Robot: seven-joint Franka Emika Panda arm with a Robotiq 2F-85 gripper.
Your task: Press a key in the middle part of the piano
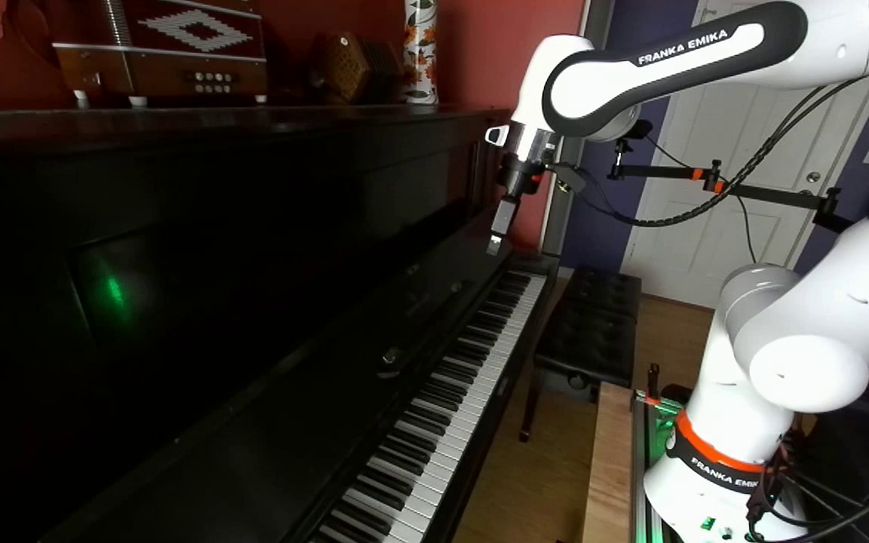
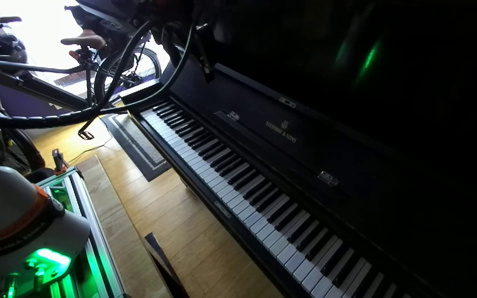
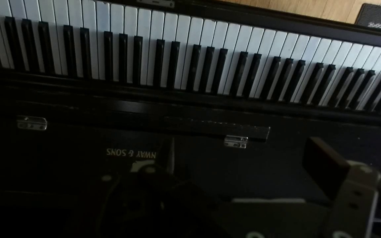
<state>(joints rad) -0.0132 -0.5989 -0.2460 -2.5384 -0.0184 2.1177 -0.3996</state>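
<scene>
1. At 5–7 o'clk from the gripper (image 1: 495, 243), in an exterior view, runs the key row (image 1: 446, 434) of the piano (image 1: 268, 226), which itself fills approx. 7–10 o'clk.
2. Gripper hangs higher than key row, pointing down, well apart from it.
3. Wrist view: key row spans 10–3 o'clk; fingers (image 3: 326, 165) at 4 & 7 o'clk, spread wide, hinge (image 3: 236, 142) showing btwn.
4. Lettering (image 2: 280, 132) on piano: approx. 4 o'clk from gripper in an exterior view.
5. Blk bench (image 1: 593, 343): approx. 4 o'clk from gripper, in an exterior view.

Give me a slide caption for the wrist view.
Dark two-fingered gripper, open, clear of the long row of narrow white and black keys on a glossy black upright piano.
</scene>
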